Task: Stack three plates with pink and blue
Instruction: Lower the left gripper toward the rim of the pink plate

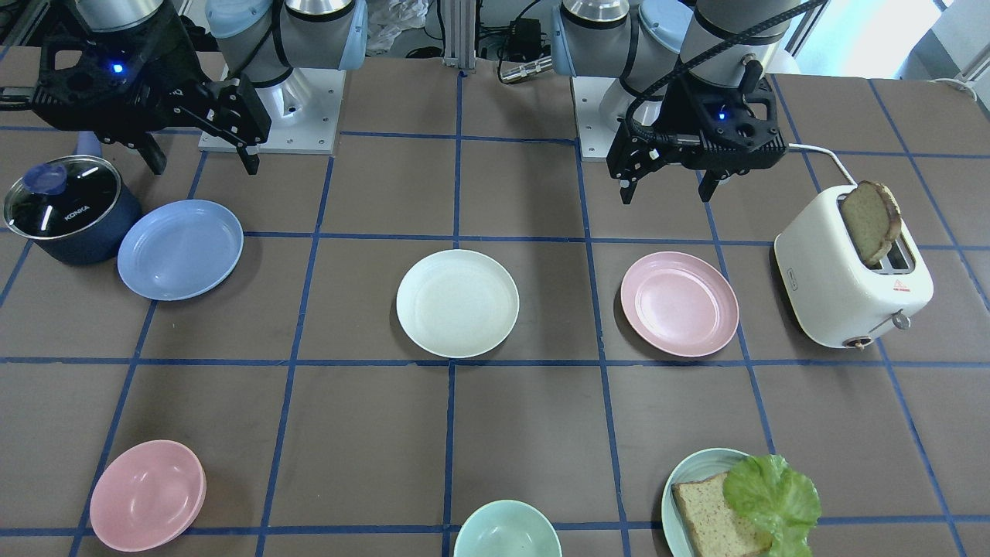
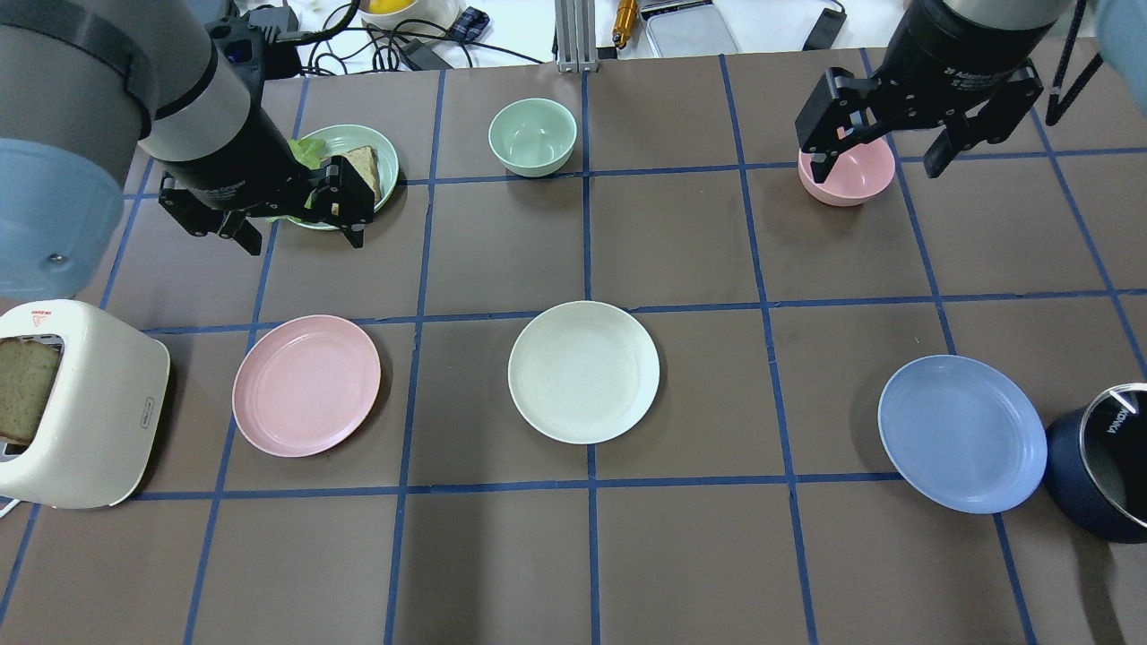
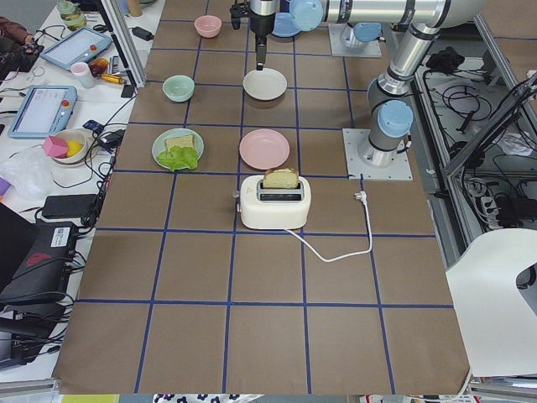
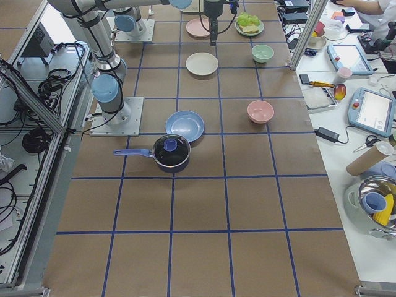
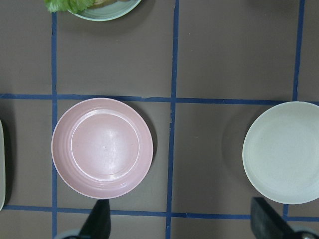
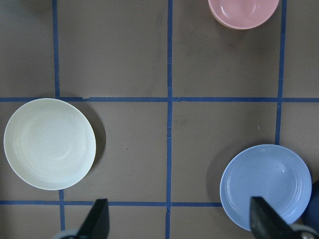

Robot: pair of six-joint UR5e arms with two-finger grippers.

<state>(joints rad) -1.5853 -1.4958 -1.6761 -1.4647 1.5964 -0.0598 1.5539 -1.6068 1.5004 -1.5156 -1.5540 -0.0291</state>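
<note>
Pincers first: the left pincer point(image 2: 305, 240) hangs high with its jaws spread wide and nothing in them, and the right pincer point(image 2: 875, 170) is likewise wide and empty. Neither is near contact with anything. Under the left one lies the pink plate point(image 2: 306, 385), flat on the counter point(image 2: 681, 537). The white plate point(image 2: 583, 383) sits alone in the middle, and the blue plate point(image 2: 961, 434) lies on the right side, none yet stacked. The likeliest trouble is the grip itself: these plates are shallow and lie flat, so a finger coming down off the rim would probably push the plate along instead of pinching it, or take only a thin edge that tips out on the lift. The blue plate is hard against the pot point(image 2: 1098, 475), touching or just beside, I cannot tell which, so a grasp from that side risks striking the pot. The toaster point(image 2: 81, 403) stands near the pink plate and could be clipped by a wide jaw. The pink bowl point(image 1: 147, 495) shares that plate's colour and could be taken by mistake. If both arms carry to the white plate together, they may meet over it, and an off-centre release would leave a lopsided stack.
</note>
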